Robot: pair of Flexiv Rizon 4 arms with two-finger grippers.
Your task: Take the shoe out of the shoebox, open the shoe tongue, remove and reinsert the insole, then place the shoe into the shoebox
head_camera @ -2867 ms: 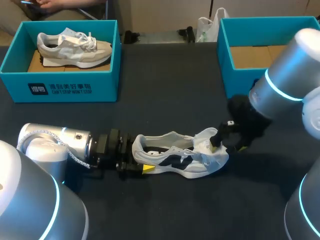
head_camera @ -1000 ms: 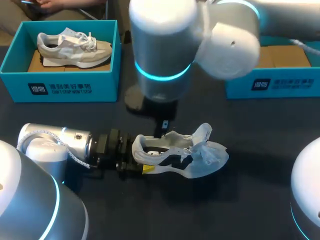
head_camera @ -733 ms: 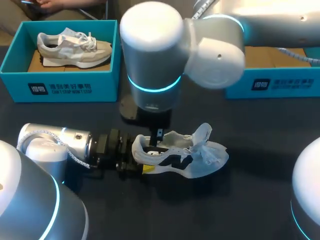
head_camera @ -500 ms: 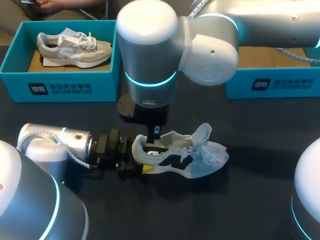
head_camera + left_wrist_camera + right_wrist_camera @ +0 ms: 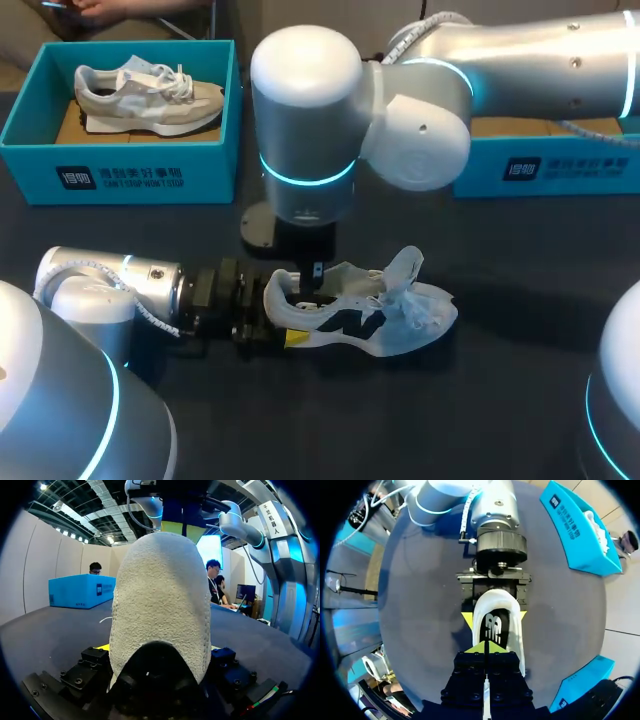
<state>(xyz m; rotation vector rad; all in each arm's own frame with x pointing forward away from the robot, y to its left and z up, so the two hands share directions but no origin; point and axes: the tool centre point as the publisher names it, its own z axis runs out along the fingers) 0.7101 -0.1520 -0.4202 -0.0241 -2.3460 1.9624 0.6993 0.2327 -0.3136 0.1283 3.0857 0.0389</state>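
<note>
Item: one white low-top shoe (image 5: pixel 360 315), standing upright on the table (image 5: pixel 500 400), with a dark side panel, a smooth pale sole and a rounded heel of pebbled, suede-like off-white. Its tongue (image 5: pixel 405 265) is pulled up and out toward the toe, where the laces (image 5: pixel 420 308) lie loose. Inside the collar is a flat black insole (image 5: pixel 495 627) with a white mark. The left gripper (image 5: pixel 272 320) is clamped on the shoe's heel, one yellow tip on each side. The right gripper (image 5: pixel 313 275) hangs straight down into the shoe's collar with its tips pressed together. I cannot tell whether they pinch the insole. Beyond the shoe's toe and on its near side lies bare, matte dark cloth. Far behind the heel stands a teal shoebox (image 5: pixel 120 170) holding a second sneaker (image 5: pixel 150 85). Another teal shoebox (image 5: pixel 540 165) stands far behind the toe.
</note>
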